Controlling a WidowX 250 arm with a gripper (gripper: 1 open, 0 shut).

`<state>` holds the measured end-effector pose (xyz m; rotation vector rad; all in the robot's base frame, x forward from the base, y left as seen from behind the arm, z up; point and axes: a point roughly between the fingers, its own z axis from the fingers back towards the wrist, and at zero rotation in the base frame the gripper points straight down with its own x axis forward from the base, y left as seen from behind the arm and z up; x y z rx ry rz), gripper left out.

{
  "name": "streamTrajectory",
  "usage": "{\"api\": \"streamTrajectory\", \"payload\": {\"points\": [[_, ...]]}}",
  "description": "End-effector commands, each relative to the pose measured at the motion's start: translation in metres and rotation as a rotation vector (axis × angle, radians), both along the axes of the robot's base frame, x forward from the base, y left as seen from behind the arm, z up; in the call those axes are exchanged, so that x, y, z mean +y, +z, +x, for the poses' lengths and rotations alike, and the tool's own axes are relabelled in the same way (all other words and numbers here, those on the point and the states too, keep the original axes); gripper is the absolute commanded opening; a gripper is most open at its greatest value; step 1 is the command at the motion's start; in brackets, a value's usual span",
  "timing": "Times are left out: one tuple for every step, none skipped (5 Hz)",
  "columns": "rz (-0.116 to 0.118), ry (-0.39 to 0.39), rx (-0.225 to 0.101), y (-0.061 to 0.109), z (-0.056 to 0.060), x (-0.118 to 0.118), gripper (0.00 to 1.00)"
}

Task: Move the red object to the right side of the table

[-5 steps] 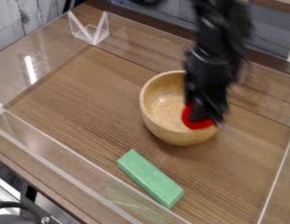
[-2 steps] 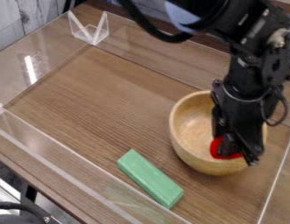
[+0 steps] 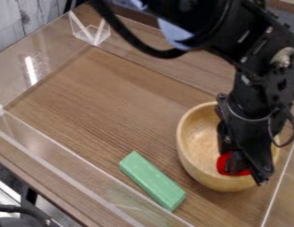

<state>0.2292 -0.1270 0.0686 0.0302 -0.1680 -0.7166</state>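
Red strawberry toy (image 3: 231, 166) (small), wooden bowl (image 3: 199, 149)

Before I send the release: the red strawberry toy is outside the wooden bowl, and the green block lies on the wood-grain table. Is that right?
Not quite. The camera view shows the red strawberry toy inside the wooden bowl; the green block does lie on the wood-grain table.

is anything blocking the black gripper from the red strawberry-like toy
Nothing visible stands between the black gripper and the red strawberry-like toy; the fingers are right at it. The wooden bowl's wall rises around the toy.
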Motion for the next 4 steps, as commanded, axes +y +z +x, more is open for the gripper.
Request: {"api": "streamTrajectory", "payload": {"points": [[-0.046, -0.007, -0.050, 0.014, -0.002, -0.004, 0.00], [-0.057, -0.005, -0.051, 0.001, 0.000, -0.007, 0.00], [-0.070, 0.001, -0.051, -0.013, 0.003, -0.010, 0.00], [-0.075, 0.013, -0.055, -0.023, 0.009, -0.012, 0.00]]}}
